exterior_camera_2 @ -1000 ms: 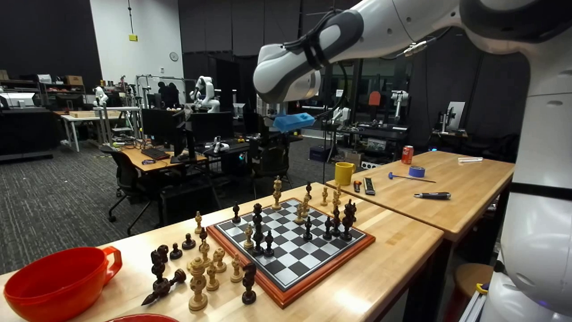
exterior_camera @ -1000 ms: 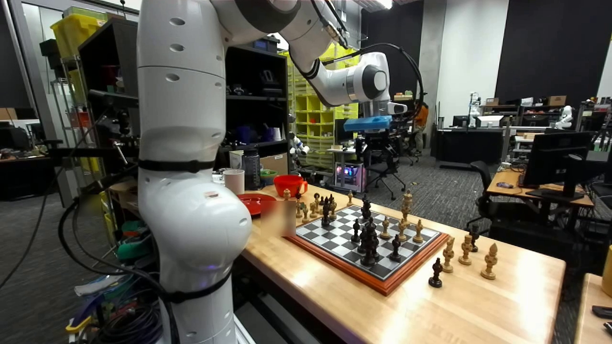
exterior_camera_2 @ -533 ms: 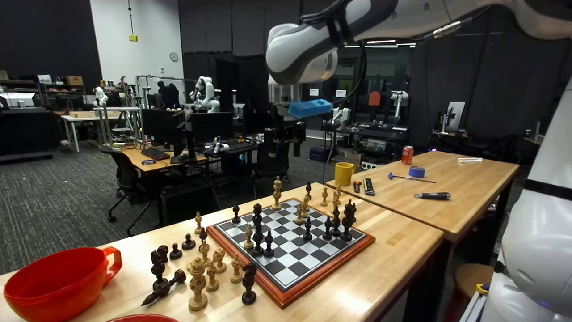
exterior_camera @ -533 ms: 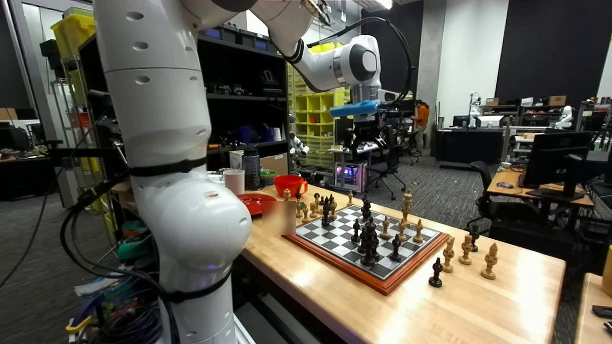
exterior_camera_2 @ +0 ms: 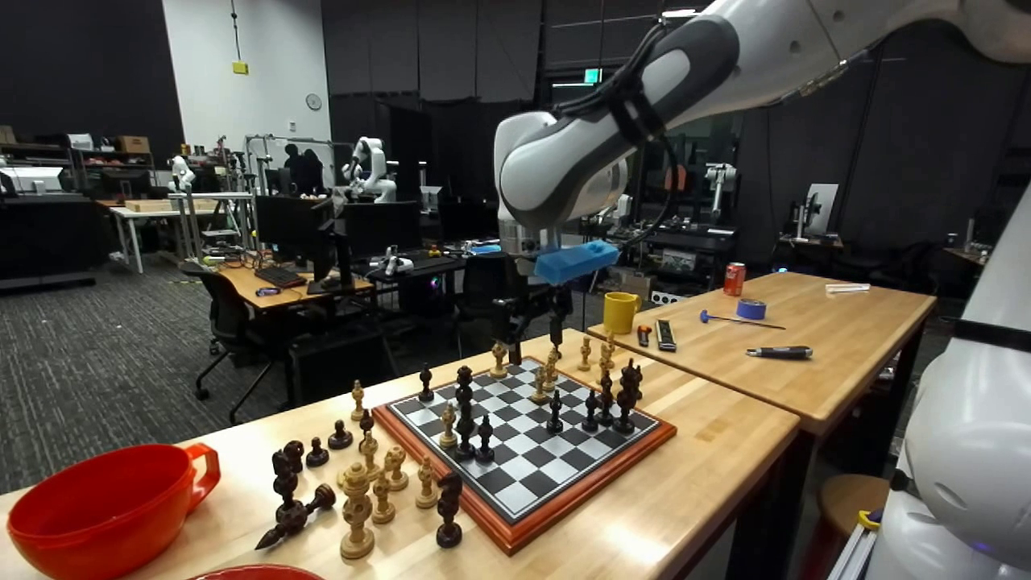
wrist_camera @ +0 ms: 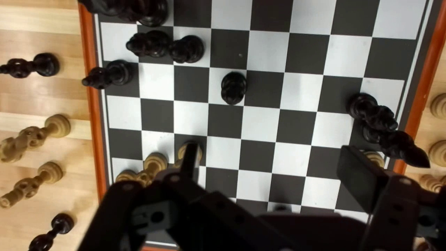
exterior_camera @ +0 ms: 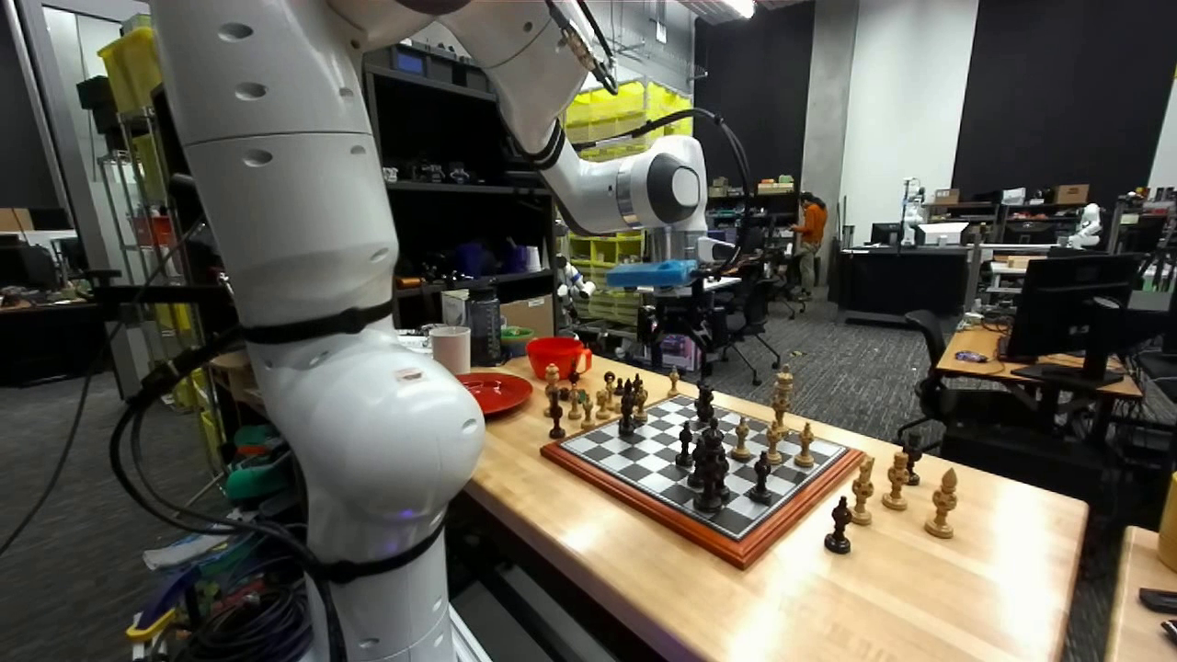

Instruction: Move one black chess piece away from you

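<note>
The chessboard lies on a wooden table with black and tan pieces standing on it; the board also shows in an exterior view. A lone black piece stands near the board's middle; it also shows in both exterior views. Several black pieces cluster at one edge, and two more stand near the opposite edge. My gripper is open and empty above the board's far part, its fingers wide apart. In an exterior view the gripper partly hides a tall tan piece.
Loose pieces stand off the board on both sides, such as a black one and a tan one. A red bowl and red plate stand at one end. A second table holds a yellow mug and tools.
My gripper first rose, then came down closer to the board. It has also shifted towards the robot's base. The pieces and the board have not visibly moved.
</note>
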